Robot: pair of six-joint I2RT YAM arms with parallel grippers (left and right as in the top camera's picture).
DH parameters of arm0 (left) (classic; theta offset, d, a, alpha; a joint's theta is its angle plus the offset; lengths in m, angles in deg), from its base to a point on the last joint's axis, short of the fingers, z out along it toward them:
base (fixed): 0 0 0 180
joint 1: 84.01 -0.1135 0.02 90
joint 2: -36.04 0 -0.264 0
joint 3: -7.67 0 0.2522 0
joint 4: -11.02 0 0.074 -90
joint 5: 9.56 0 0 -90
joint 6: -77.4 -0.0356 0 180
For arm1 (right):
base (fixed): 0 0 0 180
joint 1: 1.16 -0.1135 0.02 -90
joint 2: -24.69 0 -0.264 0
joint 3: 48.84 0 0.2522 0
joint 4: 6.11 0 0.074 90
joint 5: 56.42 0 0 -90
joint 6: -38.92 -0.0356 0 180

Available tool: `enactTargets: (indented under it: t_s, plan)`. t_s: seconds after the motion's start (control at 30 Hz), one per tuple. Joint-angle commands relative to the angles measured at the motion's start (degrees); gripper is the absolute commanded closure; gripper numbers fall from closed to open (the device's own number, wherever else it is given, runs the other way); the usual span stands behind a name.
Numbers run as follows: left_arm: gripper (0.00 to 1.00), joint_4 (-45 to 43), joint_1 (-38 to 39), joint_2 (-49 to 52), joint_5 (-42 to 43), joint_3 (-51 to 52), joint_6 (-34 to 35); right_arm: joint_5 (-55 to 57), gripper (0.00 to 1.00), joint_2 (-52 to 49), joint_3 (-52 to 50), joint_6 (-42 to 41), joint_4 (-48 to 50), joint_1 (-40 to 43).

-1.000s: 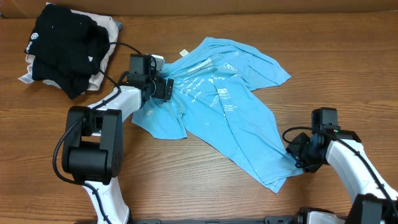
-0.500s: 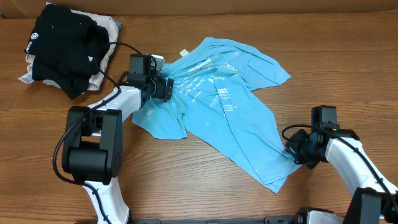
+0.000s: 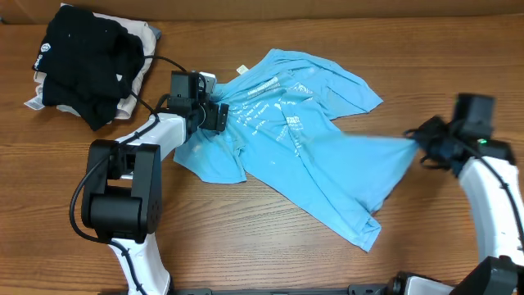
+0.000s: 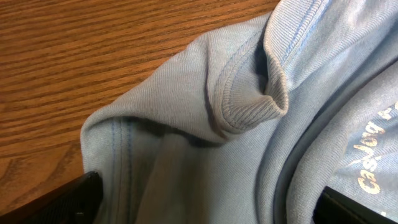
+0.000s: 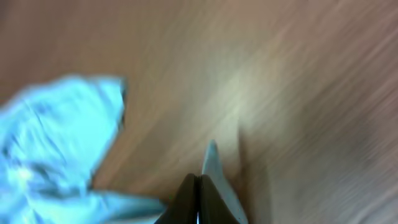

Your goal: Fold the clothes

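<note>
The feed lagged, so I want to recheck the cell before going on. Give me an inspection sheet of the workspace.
Surface: wooden table, no spills seen.
Job's things: blue shirt spread mid-table with its lettering showing, one edge lifted and stretched to the right.
Clutter: black garment piled on a cream cloth in the far left corner, apart from the shirt.
Grippers: left gripper open at the shirt's collar; right gripper shut on the shirt's edge.
Cables: black cable loops off the left arm beside the pile.
Surroundings: nothing seen.
</note>
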Motion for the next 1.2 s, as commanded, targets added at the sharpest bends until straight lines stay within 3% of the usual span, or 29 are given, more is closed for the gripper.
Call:
enactTargets:
  t_s: [0.0, 0.37, 0.73, 1.07, 1.13, 1.17]
  plan:
    - [0.0, 2.9, -0.4, 5.0, -7.1, 3.8, -2.2, 2.7, 0.96, -1.2, 3.1, 3.6, 2.2, 4.0]
    - [0.0, 4.3, -0.4, 5.0, -7.1, 3.8, -1.0, 2.9, 0.96, -15.3, 8.2, 7.9, 19.2, 7.3]
    - [0.0, 6.2, -0.4, 5.0, -6.9, 3.8, -0.5, 3.5, 0.96, -27.5, 26.4, 10.4, 11.9, 12.7]
    - [0.0, 6.5, -0.4, 5.0, -5.6, 3.8, -0.5, 4.1, 0.95, -27.7, 28.6, 13.3, 8.2, 17.6]
    - [0.0, 6.5, -0.4, 5.0, -5.6, 3.7, -0.5, 2.9, 0.85, -27.7, 29.0, 13.4, 6.8, 18.3]
    - [0.0, 6.7, -0.4, 4.9, -5.6, 3.4, -0.5, 1.7, 0.68, -27.7, 29.5, 13.4, 5.9, 18.5]
